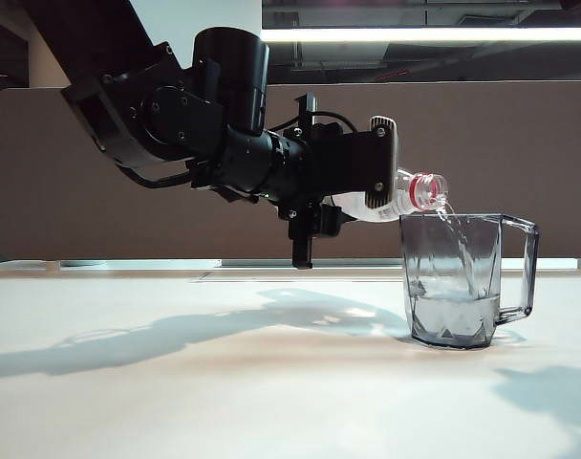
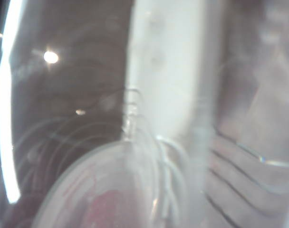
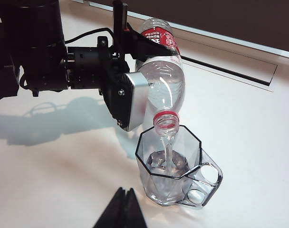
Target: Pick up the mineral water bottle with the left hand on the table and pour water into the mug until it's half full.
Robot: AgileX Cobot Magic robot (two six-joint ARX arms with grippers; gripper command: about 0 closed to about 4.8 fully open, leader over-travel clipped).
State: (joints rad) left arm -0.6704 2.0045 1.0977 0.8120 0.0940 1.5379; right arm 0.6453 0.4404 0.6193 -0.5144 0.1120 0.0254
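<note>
Left claw (image 1: 372,186) clamped on bottle (image 3: 161,71), tipped so mouth hangs just past claw over mug (image 1: 462,282), streaming water. Right claw (image 3: 121,209) pinched shut, idle near mug.

The white table (image 1: 176,382) bears only the mug (image 1: 458,287).
</note>
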